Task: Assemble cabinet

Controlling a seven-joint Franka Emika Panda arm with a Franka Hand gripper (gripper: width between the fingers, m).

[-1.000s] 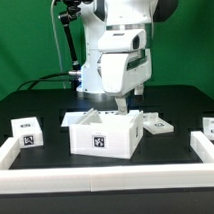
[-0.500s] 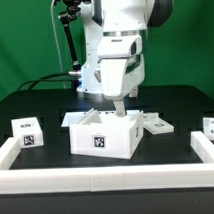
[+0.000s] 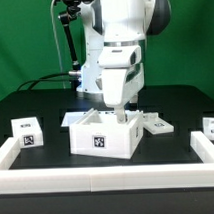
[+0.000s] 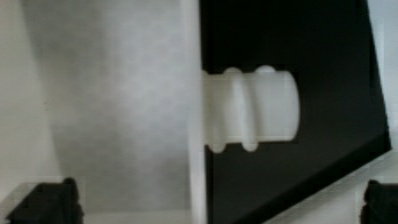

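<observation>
The cabinet body (image 3: 103, 134) is a white open box with a marker tag on its front, standing mid-table in the exterior view. My gripper (image 3: 117, 112) hangs straight down over the box's far right part, its tips at the rim. In the wrist view the gripper (image 4: 214, 205) is open. Its dark fingertips (image 4: 48, 203) sit far apart, with a white cabinet wall (image 4: 107, 110) and a ridged white peg (image 4: 249, 110) sticking out from it between them. Nothing is held.
A small white tagged cube (image 3: 26, 131) sits to the exterior view's left. A flat white tagged part (image 3: 156, 121) lies just right of the box, another tagged piece (image 3: 211, 124) at the far right. A low white fence (image 3: 108, 180) borders the black table.
The arm has come down a little and shifted slightly to the exterior view's left, bringing the gripper closer to the box rim. The parts on the table have not moved.
</observation>
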